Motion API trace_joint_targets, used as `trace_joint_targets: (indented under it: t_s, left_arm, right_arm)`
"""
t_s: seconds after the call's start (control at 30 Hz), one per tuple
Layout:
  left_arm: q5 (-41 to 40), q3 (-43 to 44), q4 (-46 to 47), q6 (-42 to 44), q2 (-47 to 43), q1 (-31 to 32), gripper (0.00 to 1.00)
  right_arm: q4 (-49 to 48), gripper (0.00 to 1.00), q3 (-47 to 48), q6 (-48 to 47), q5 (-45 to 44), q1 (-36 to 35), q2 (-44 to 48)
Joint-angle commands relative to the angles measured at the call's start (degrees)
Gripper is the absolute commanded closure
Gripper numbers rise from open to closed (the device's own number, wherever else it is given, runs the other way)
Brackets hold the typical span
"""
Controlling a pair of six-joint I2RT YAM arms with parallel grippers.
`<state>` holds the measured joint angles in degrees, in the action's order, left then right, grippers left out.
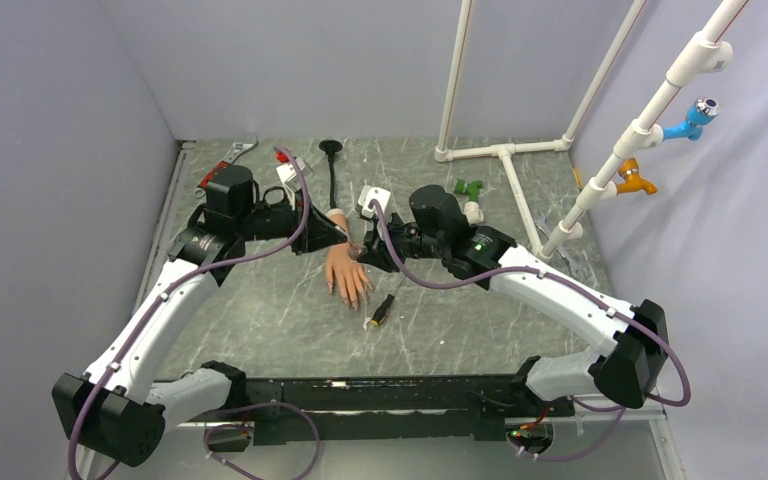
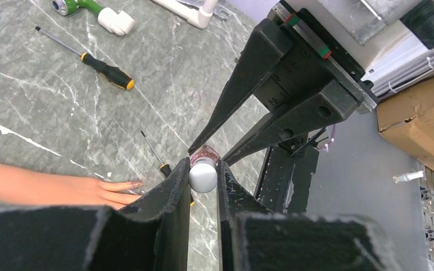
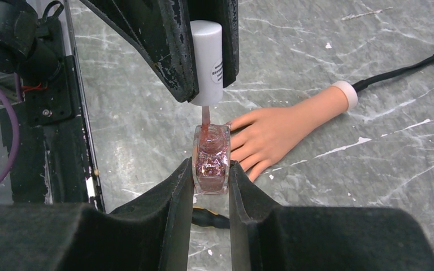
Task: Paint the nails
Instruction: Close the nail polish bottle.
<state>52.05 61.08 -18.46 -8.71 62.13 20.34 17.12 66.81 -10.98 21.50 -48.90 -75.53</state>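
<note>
The peach rubber hand [image 3: 277,132] lies palm down mid-table, its black stalk [image 3: 407,70] running away from the wrist. The nails [image 2: 133,184] show at its fingertips; the one I see clearly looks pinkish. My right gripper [image 3: 211,172] is shut on a small clear bottle [image 3: 211,161] of reddish glitter polish, held high above the hand. My left gripper [image 2: 203,172] is shut on the white cap [image 2: 203,176]. In the right wrist view the cap [image 3: 207,62] hangs over the bottle, and its brush stem dips into the bottle's neck. Both grippers meet over the hand [image 1: 345,272].
A black-and-yellow screwdriver [image 1: 381,311] lies just right of the fingers, and a larger one [image 2: 104,69] lies further off. A white pipe frame [image 1: 505,160] with blue and orange taps stands at the back right. A wrench [image 1: 225,165] lies at the back left.
</note>
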Motion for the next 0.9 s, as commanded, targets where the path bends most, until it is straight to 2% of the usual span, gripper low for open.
trace_joint_targets:
  t_s: [0.0, 0.87]
  left_arm:
    - [-0.54, 0.42, 0.39, 1.02, 0.08, 0.21, 1.00]
    - [-1.64, 0.95, -1.97, 3.00, 0.93, 1.41, 1.00]
  right_arm:
    - [-1.59, 1.00, 2.45, -0.63, -0.02, -0.42, 1.81]
    - [-1.66, 1.00, 2.93, -0.72, -0.35, -0.79, 1.71]
